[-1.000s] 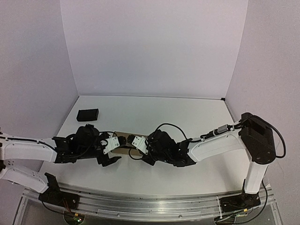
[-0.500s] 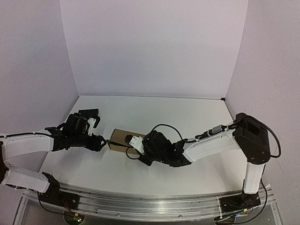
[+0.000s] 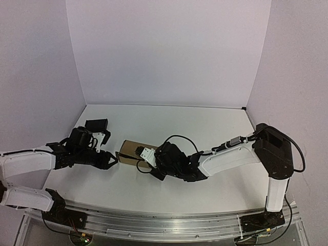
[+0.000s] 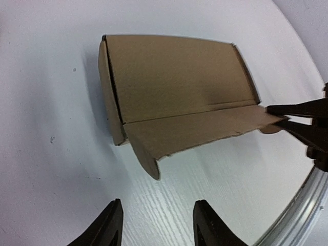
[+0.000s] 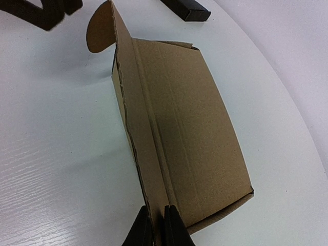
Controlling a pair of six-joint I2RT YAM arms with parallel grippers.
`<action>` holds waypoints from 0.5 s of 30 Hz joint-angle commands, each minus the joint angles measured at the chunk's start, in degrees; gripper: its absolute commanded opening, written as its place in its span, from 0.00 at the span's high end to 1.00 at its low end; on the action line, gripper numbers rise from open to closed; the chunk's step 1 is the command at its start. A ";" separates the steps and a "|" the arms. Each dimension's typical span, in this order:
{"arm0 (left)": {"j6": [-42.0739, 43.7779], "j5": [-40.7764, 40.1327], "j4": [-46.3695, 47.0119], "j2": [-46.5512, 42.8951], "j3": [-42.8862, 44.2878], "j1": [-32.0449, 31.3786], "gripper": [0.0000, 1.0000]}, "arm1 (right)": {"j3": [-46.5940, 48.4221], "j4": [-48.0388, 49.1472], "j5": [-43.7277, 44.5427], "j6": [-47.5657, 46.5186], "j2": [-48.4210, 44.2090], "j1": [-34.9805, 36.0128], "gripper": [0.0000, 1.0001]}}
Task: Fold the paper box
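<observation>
The paper box (image 3: 131, 148) is a small brown cardboard box lying closed on the white table, with one long front flap (image 4: 205, 128) sticking out; its rounded end tab (image 5: 98, 29) is free. My right gripper (image 5: 157, 224) is shut on that flap's edge at the box's right end and also shows in the top view (image 3: 146, 156). My left gripper (image 4: 158, 228) is open with only bare table between its fingers. It sits just left of the box (image 3: 111, 159), a short way from the flap's tab, touching nothing.
A small black rectangular block (image 3: 96, 124) lies at the back left of the table, behind my left arm; it also shows in the right wrist view (image 5: 187, 7). The table's near edge with its metal rail (image 3: 164, 220) runs close below both arms.
My left gripper has let go of the box and pulled back to the left, its jaws narrowing. The right gripper stays shut on the flap and has shifted slightly left.
</observation>
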 commanded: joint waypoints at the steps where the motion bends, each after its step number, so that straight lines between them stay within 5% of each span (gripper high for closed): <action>1: -1.42 -5.87 -2.90 10.05 5.96 -0.07 0.56 | 1.05 -0.72 -1.07 0.57 0.21 -0.34 0.90; 10: -3.23 -9.87 -1.54 8.85 6.05 -0.08 0.72 | 0.97 -0.80 -1.76 -0.03 -0.04 -0.30 0.90; 15: 0.20 2.15 -0.82 1.79 2.21 -0.16 0.65 | 1.79 -0.91 -1.38 -0.32 0.60 -0.35 0.90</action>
